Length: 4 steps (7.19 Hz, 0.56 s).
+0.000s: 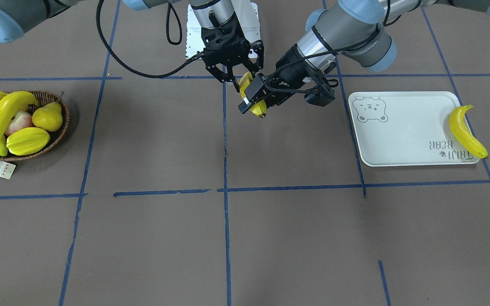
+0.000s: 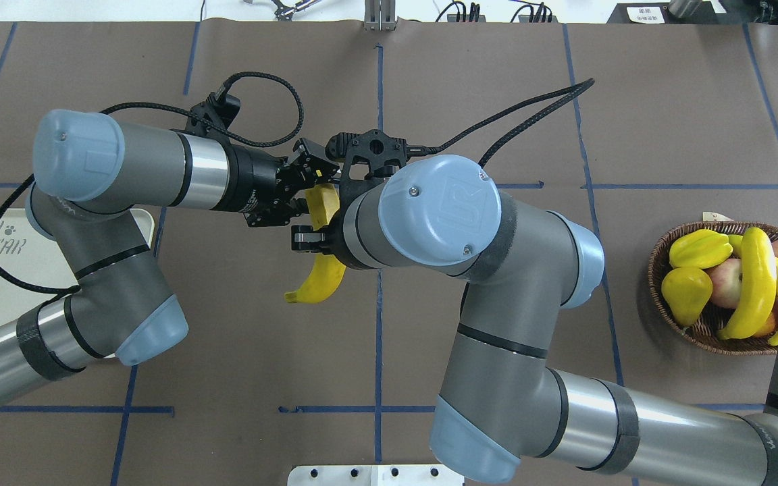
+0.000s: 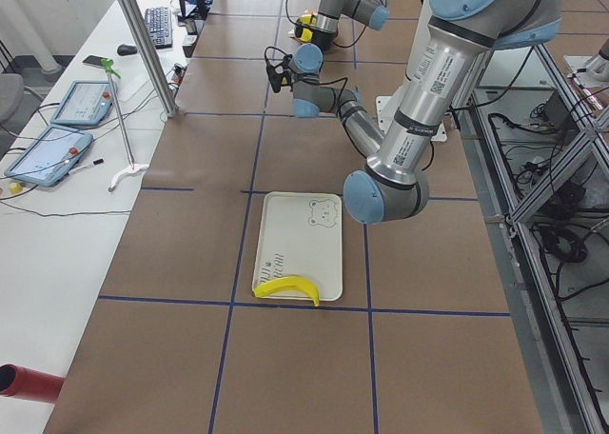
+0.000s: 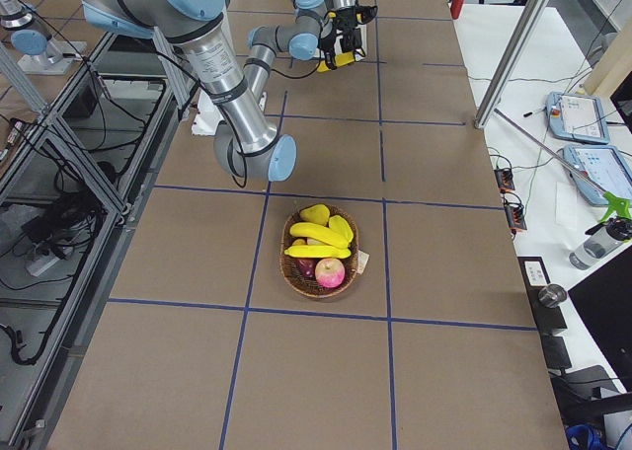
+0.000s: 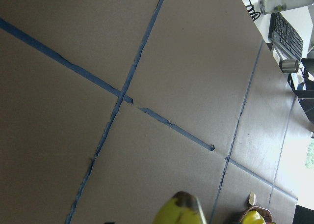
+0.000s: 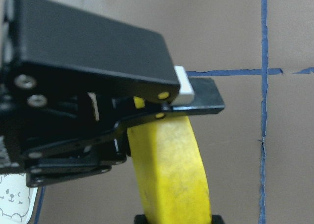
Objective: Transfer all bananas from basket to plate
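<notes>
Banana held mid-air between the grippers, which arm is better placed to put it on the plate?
Left. The left gripper is closing on the banana, and the plate lies on that arm's side, while the basket sits far over on the right arm's side.

The flat pale white-grey rectangular tray (image 1: 402,140), near the table end on the robot's left, carries grey lettering (image 1: 440,145) in two lines: "BEAR" reads clearly, the other looks like "TAIJI" (both upside down in the front-facing view). The round light-blue joint cap (image 2: 439,202) on the right arm bears an embossed "UR" mark. The small paper tag (image 1: 1,169) beside the dark-brown woven wicker basket (image 1: 63,123) has print too small to read
</notes>
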### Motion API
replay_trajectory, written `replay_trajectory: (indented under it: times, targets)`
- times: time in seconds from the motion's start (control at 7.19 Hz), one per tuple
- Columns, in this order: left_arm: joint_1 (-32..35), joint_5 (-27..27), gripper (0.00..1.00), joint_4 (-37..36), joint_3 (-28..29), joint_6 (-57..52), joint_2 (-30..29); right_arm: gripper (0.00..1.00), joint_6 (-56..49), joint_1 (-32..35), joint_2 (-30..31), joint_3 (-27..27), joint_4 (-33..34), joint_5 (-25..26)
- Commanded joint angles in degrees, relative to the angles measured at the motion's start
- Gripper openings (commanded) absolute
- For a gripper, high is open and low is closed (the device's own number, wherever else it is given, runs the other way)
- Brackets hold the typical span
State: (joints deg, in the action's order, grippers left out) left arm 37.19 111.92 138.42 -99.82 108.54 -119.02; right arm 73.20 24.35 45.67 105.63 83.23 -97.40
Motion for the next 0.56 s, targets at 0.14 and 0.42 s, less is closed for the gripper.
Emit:
replay_trajectory:
  times: [0.14, 0.42]
  targets:
    - [-0.1, 0.32, 0.0, -4.37, -0.99, -0.17, 0.1, 0.97, 0.01, 0.0, 0.12, 0.01, -0.09, -0.07]
    - [-0.1, 0.67, 0.0, -4.47, -0.99, -0.17, 0.45, 0.99, -0.34, 0.08, 0.38, 0.19, -0.44, -0.24]
